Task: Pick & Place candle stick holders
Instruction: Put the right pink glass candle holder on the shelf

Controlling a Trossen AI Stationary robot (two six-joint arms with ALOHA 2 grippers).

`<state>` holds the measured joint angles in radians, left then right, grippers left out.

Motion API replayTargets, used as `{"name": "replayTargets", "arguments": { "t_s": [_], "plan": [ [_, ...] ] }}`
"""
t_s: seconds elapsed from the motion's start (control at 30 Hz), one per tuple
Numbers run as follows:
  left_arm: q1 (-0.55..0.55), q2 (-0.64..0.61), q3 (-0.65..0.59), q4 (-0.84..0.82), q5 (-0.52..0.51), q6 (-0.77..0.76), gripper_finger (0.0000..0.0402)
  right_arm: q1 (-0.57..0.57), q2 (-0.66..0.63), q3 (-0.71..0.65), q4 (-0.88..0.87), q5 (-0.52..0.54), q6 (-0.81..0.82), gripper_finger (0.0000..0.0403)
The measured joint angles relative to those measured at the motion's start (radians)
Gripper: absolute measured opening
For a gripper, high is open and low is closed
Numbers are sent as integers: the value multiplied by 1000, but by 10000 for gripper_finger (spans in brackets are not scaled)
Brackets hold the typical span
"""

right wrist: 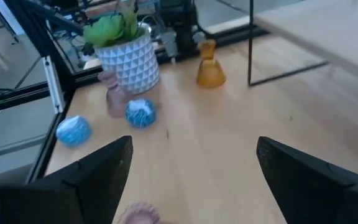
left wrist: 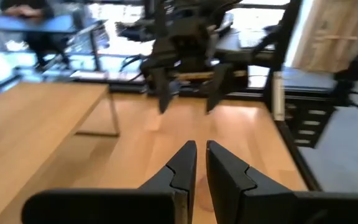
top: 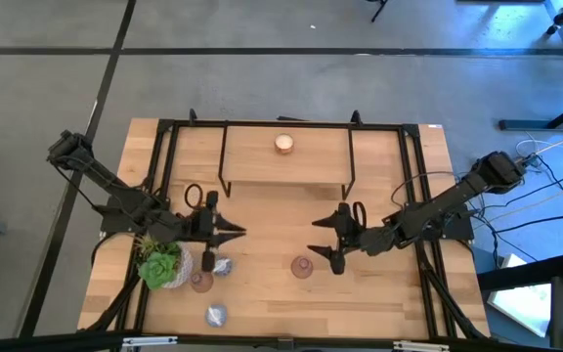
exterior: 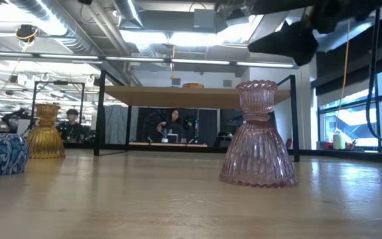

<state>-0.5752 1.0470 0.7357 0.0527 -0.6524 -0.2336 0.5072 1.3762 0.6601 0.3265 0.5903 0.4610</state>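
Observation:
My right gripper (top: 319,239) is open and empty, above and a little far of a pink vase-shaped holder (top: 302,267) that stands upright on the table; the holder's rim shows in the right wrist view (right wrist: 139,214) and its whole body in the low view (exterior: 257,136). My left gripper (top: 235,232) is shut and empty, in the air near the table's middle. By the succulent stand the amber holder (right wrist: 209,65), a second pink holder (right wrist: 112,96) and two silvery-blue round holders (right wrist: 140,113) (right wrist: 73,130). The cream-white holder (top: 283,144) sits on the raised shelf.
A green succulent in a pale pot (top: 162,266) stands at the near left. A wooden shelf on black legs (top: 286,161) spans the far middle. A black frame (top: 413,196) runs round the table. Bare wood lies between the grippers and at the near right.

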Motion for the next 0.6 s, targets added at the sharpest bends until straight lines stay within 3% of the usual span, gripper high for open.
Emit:
{"name": "replayTargets", "arguments": {
  "t_s": [0.3, 0.6],
  "plan": [
    [50, 0, 0, -77, 21, -117, 31, -82, 48, 0, 35, 0, -97, 346],
    [46, 0, 0, -80, 23, -122, 31, -101, 58, 1, 65, 3, -153, 346]
  ]
}}
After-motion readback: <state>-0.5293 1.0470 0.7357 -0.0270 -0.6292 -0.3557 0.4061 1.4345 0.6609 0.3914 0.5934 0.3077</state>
